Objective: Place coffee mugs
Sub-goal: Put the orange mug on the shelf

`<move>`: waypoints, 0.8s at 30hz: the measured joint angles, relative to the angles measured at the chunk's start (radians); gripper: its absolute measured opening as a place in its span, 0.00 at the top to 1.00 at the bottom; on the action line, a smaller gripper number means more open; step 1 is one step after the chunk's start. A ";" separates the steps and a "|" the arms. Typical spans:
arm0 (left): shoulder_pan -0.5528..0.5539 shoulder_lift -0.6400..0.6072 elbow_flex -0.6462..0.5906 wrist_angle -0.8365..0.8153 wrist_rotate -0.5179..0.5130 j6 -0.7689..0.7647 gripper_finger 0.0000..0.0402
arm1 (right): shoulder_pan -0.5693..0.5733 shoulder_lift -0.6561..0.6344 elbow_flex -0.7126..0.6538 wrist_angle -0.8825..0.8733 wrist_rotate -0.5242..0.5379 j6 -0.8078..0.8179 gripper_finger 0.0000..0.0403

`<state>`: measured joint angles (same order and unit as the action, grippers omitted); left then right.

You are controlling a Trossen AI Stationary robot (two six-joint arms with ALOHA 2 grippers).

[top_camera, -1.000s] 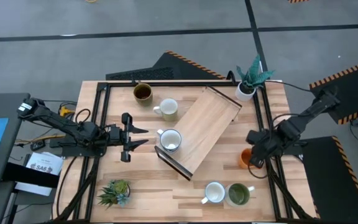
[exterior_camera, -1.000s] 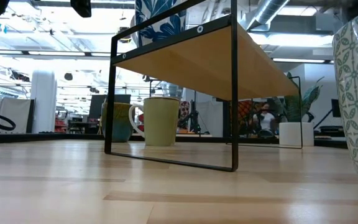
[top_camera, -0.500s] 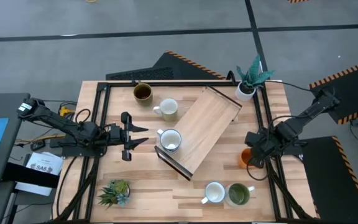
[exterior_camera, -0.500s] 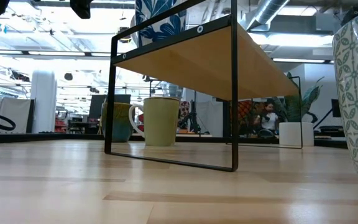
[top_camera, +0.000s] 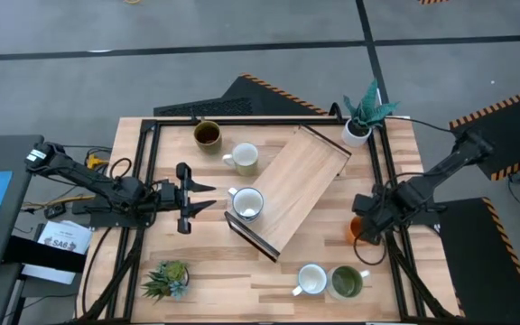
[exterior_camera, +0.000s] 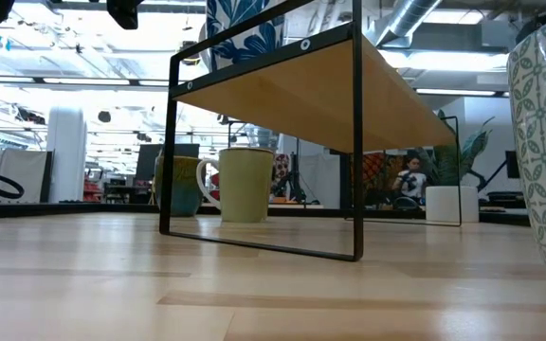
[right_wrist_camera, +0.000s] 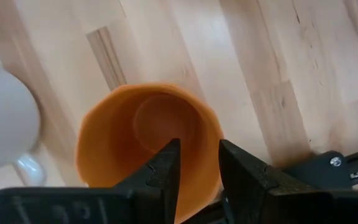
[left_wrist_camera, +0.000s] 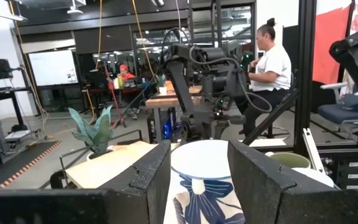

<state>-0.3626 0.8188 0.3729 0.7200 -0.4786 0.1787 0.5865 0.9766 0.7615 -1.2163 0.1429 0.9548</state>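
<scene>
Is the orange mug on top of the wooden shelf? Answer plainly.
No. The orange mug stands on the table, beside the wooden shelf, under the right gripper.

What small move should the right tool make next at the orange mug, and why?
Probably lower the right tool further over the rim of the orange mug before closing. Its fingers are still above the rim, with a gap showing, and the mug stands on the table beside the wooden shelf.
</scene>
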 joint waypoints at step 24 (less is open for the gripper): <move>0.000 0.000 0.000 -0.011 0.000 0.001 0.63 | -0.011 0.103 0.061 -0.019 0.015 -0.146 0.66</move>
<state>-0.3622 0.8188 0.3729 0.7090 -0.4783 0.1795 0.5753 1.0798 0.8223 -1.2350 0.1578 0.8092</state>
